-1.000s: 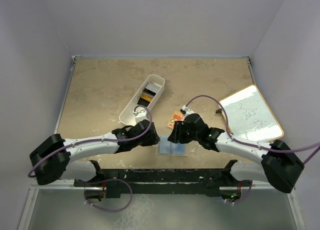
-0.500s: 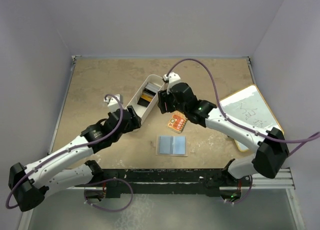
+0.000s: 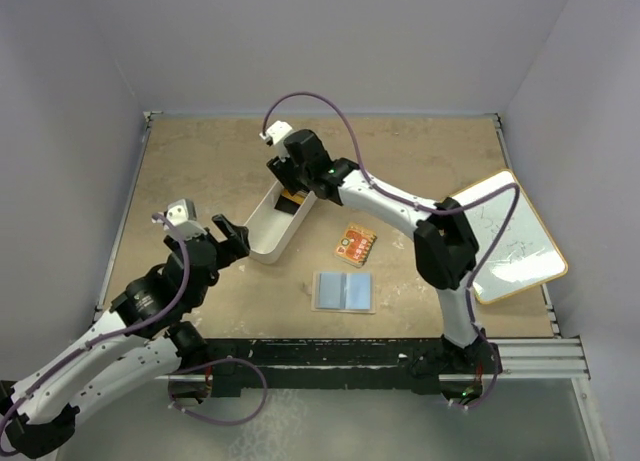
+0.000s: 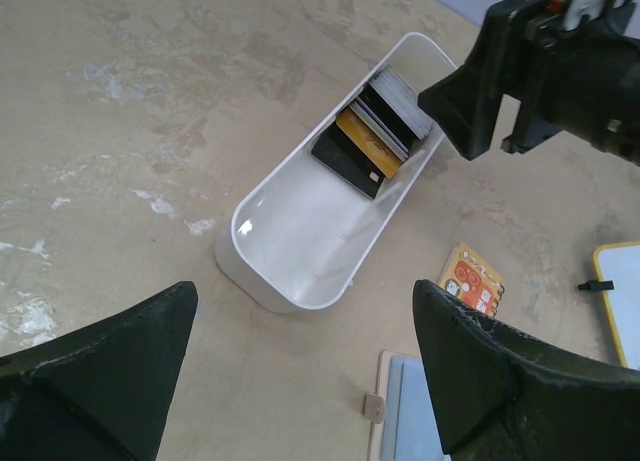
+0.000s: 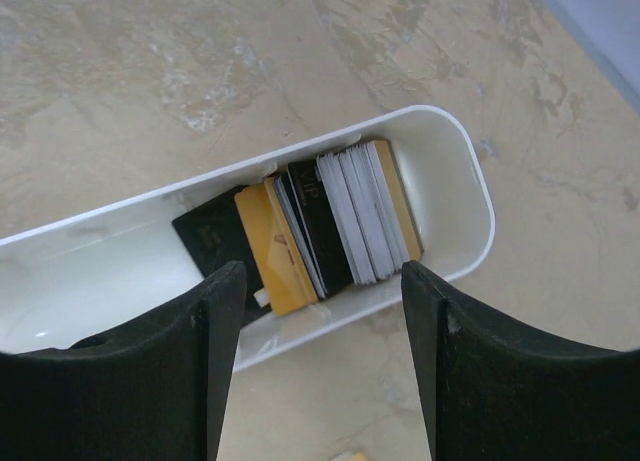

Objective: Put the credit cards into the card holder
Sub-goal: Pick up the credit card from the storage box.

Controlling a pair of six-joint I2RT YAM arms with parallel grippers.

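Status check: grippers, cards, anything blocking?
Left gripper open, empty, by the bin. Right gripper open, over the cards stacked in the bin's far end. Card holder open on the table. Nothing blocking.

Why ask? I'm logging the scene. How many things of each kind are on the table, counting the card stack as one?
White bin: 1
Stack of credit cards: 1
Orange packet: 1
Card holder: 1
Whiteboard: 1
Total: 5
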